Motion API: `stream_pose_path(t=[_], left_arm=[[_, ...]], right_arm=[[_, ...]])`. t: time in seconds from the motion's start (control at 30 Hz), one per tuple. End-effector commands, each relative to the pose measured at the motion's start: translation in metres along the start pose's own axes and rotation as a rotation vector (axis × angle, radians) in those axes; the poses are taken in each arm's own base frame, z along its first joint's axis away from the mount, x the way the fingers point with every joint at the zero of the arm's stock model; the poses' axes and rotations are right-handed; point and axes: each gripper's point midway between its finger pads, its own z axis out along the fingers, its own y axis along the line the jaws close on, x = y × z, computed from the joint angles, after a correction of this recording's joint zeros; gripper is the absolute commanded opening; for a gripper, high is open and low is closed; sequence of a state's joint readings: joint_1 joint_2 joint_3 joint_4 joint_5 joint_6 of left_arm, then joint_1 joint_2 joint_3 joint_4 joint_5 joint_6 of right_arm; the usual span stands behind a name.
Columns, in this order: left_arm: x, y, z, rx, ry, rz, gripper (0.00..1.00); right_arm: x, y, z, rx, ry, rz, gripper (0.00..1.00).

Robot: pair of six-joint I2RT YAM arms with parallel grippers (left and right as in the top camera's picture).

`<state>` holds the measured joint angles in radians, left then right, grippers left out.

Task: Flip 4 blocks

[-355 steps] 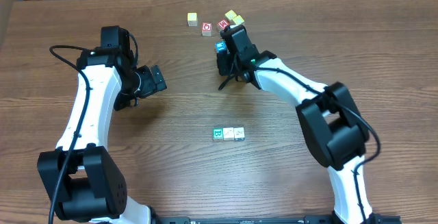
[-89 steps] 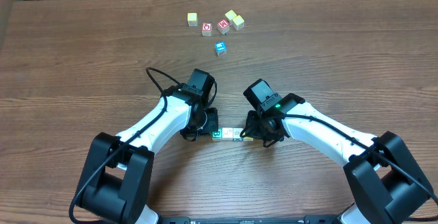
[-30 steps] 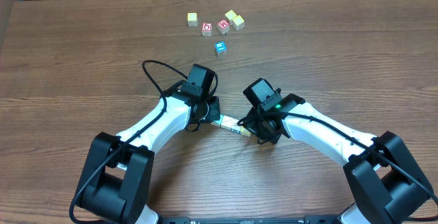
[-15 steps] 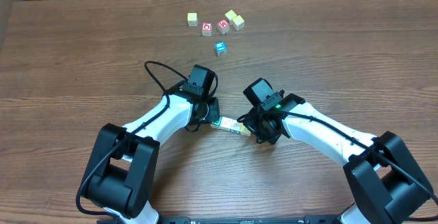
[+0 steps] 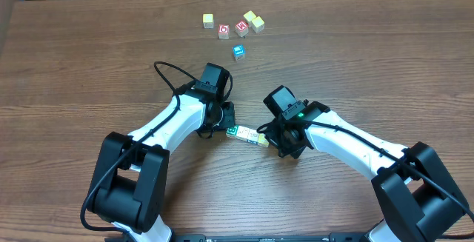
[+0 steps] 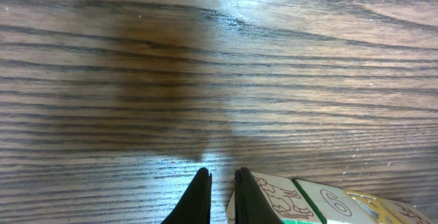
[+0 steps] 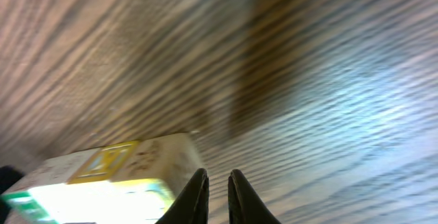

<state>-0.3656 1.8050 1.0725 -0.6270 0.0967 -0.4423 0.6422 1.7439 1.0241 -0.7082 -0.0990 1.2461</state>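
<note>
**Clerk:** Margins and free room?

**Inspector:** The row of blocks (image 5: 246, 135) lies near the middle of the table (image 5: 385, 64), slanting from 10 o'clock down to 4 o'clock; bare wood spreads at 6 o'clock of it between the two arms, and also at 12 o'clock; a cluster (image 5: 237, 26) of other cubes sits well apart at 12 o'clock, the blue-faced cube (image 5: 238, 51) nearest the row.

**Clerk:** What do the wrist views add?

**Inspector:** The overhead view hides both sets of fingertips; the left wrist view shows the left gripper (image 6: 220, 183) pressed almost together with nothing between the fingers; the end block (image 6: 270, 198), bearing a line drawing, sits right against its outer side, with a green-framed block (image 6: 321, 200) next along. The right wrist view is blurred; it shows the right gripper (image 7: 215, 183) likewise drawn to a slit and pinching nothing, with a cream block (image 7: 137, 162) just beside it; contact cannot be told.

**Clerk:** Arm poses?

**Inspector:** The left arm (image 5: 174, 120) rises from 7 o'clock, bends, and reaches toward 3 o'clock to the row's upper end; the right arm (image 5: 348, 146) comes from 5 o'clock toward 9 o'clock to the lower end; a green light (image 5: 300, 113) glows on its wrist.
</note>
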Motion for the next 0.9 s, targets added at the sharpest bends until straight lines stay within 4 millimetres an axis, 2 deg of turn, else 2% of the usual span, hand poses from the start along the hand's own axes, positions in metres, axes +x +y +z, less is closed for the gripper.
stream_pose_path(t=[0.0,0.1,0.2,0.57,0.87], left_arm=[[-0.006,0.002,0.001,-0.005,-0.004,0.015,0.08],[-0.006,0.005,0.001,-0.019,-0.005,0.012,0.08],[-0.002,0.008,0.001,-0.029,0.011,0.01,0.06],[0.004,0.01,0.001,-0.038,0.036,0.008,0.04],[0.006,0.005,0.002,-0.01,0.044,0.011,0.04]], right_arm=[[-0.004,0.002,-0.006,-0.009,-0.033,0.002,0.14],[-0.004,0.002,-0.006,-0.008,-0.032,0.002,0.13],[-0.003,0.0,-0.006,-0.003,-0.031,0.002,0.04],[-0.003,0.0,-0.006,0.0,-0.039,-0.008,0.04],[0.009,0.014,-0.005,-0.041,-0.04,-0.105,0.04]])
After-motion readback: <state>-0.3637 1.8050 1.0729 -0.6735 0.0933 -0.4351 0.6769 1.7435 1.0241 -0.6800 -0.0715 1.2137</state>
